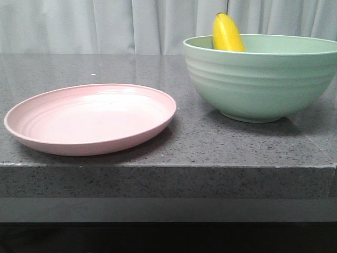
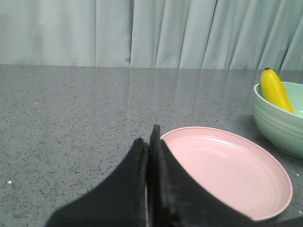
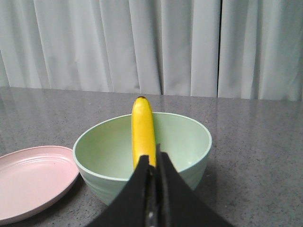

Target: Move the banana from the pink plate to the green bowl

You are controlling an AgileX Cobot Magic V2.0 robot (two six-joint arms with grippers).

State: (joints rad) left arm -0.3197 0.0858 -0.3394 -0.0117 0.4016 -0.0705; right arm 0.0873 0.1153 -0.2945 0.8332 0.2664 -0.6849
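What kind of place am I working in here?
Probably a staged test bench, not a real kitchen: a speckled grey stone counter, a plain pale curtain behind, and only a plate, bowl and banana set out.

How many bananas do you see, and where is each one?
1. The banana leans inside the green bowl; the pink plate holds none. The bowl's bottom is partly hidden.

Low front view faces the table edge (image 1: 168,179); both wrist views look toward the curtain (image 2: 151,33).
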